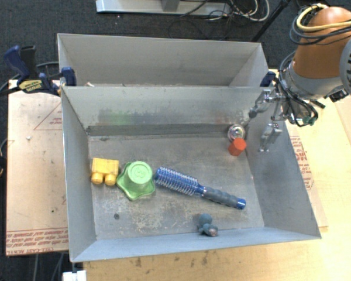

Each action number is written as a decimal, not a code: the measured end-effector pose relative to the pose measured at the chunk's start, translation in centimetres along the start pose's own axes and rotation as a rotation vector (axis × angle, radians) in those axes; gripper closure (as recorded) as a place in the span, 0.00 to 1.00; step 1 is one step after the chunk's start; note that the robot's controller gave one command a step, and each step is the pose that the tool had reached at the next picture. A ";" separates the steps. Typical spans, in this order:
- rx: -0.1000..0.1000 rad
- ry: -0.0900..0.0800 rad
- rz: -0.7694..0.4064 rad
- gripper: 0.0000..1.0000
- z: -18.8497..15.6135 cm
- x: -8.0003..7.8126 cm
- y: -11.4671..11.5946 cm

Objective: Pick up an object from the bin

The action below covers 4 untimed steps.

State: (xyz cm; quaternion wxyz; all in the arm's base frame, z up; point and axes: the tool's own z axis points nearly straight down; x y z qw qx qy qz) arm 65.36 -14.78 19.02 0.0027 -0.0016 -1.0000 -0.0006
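Hovering metal end effector [265,123], spread apart, empty, beside small silver-and-orange cylinder [236,140], bristly blue hairbrush [196,187] mid-bin

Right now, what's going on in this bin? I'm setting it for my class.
The arm reaches in from the right, jaws open and empty by the right wall of the bin, near an orange-and-silver piece. A yellow block, green cup, blue brush and small grey thing lie untouched on the floor.
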 end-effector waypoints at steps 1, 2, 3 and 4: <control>-0.004 0.003 -0.067 0.00 5.9 7.4 9.8; 0.000 -0.009 -0.131 0.00 11.5 13.8 14.6; 0.001 -0.015 -0.128 1.00 11.2 13.5 14.4; 0.005 -0.015 -0.325 1.00 -5.6 13.0 8.8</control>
